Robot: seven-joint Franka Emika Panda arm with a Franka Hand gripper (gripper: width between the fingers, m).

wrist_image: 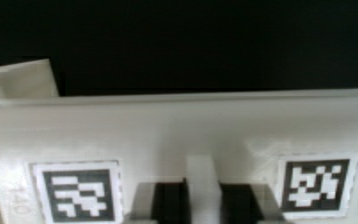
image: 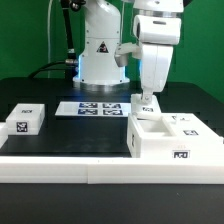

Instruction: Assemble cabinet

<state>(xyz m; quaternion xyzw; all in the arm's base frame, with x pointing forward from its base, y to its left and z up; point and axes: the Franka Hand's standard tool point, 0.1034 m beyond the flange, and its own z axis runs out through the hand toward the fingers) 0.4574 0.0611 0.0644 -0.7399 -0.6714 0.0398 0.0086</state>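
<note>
The cabinet (image: 172, 140) is a white thin-walled box with tag markers, standing at the front on the exterior view's right. My gripper (image: 147, 101) comes straight down onto its far left corner. In the wrist view the cabinet (wrist_image: 176, 125) fills the lower part of the frame as a white face with two tags. My gripper (wrist_image: 202, 196) has its dark fingers (wrist_image: 162, 205) pressed on either side of a thin white upright handle on the cabinet's tagged face. The fingertips themselves show at the bottom of the frame.
A small flat white tagged block (image: 25, 120) lies on the exterior view's left. The marker board (image: 90, 108) lies in front of the robot base (image: 100, 55). A long white rail (image: 60, 165) runs along the front. The table is black.
</note>
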